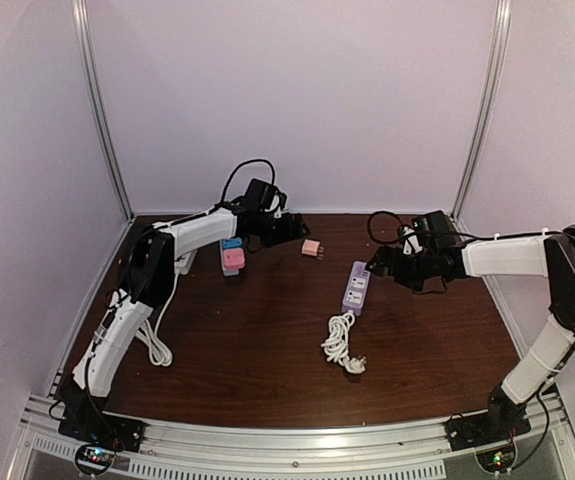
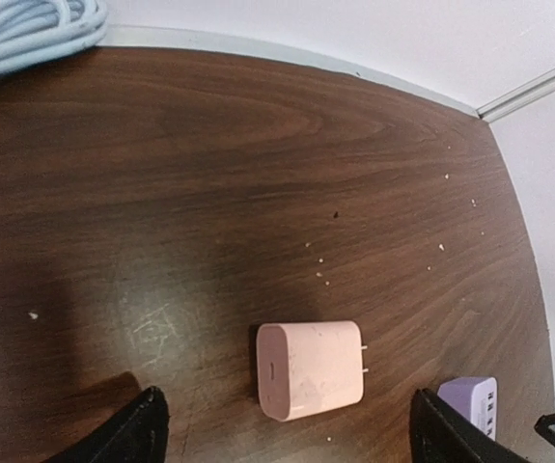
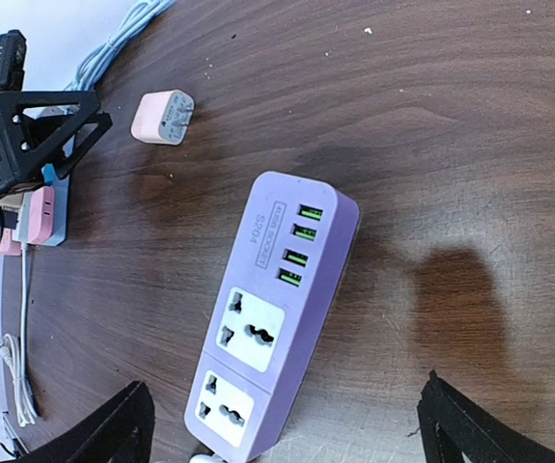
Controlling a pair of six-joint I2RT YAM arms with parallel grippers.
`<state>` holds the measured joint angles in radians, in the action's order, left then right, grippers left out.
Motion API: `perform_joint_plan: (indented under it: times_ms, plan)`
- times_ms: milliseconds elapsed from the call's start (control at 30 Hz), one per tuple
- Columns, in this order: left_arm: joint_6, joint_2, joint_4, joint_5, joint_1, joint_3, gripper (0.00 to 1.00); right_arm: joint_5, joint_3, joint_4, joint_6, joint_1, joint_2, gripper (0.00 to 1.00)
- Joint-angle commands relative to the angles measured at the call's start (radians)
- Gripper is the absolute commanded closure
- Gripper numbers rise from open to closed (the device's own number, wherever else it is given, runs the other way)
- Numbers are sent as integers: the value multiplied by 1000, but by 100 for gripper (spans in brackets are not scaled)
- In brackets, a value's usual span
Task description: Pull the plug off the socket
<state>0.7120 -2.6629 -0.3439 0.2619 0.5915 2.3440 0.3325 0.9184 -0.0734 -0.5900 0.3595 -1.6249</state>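
The pink plug [image 1: 312, 248] lies on its side on the dark wooden table, apart from the purple socket strip [image 1: 357, 288], prongs bare. In the left wrist view the plug [image 2: 311, 368] lies between the spread fingers of my left gripper [image 2: 293, 424], which is open and empty just above it. A corner of the strip [image 2: 470, 400] shows at the right. My right gripper [image 3: 287, 424] is open and empty over the strip [image 3: 277, 318], whose two sockets and USB ports are vacant. The plug [image 3: 161, 118] shows beyond it.
A pink and blue adapter block [image 1: 232, 258] stands left of the plug under the left arm. The strip's white cord [image 1: 342, 342] is coiled toward the front. A white cable [image 1: 152, 345] lies at the left. White enclosure walls stand behind and beside the table.
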Motion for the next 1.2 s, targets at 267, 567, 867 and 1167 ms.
perform_joint_plan:
  times_ms: [267, 567, 867, 1167]
  plan:
    - [-185, 445, -274, -462, -7, -362, 8, -86, 108, -31, 39, 51, -17, 1]
    - [-163, 433, -382, -587, -34, -389, 2, -86, 169, -40, 43, 92, -71, 1]
    - [-141, 337, -419, -575, -41, -359, 2, -84, 186, -40, 47, 106, -85, 0]
    - [-132, 253, -382, -478, -41, -314, 2, -74, 199, -34, 42, 119, -106, 0]
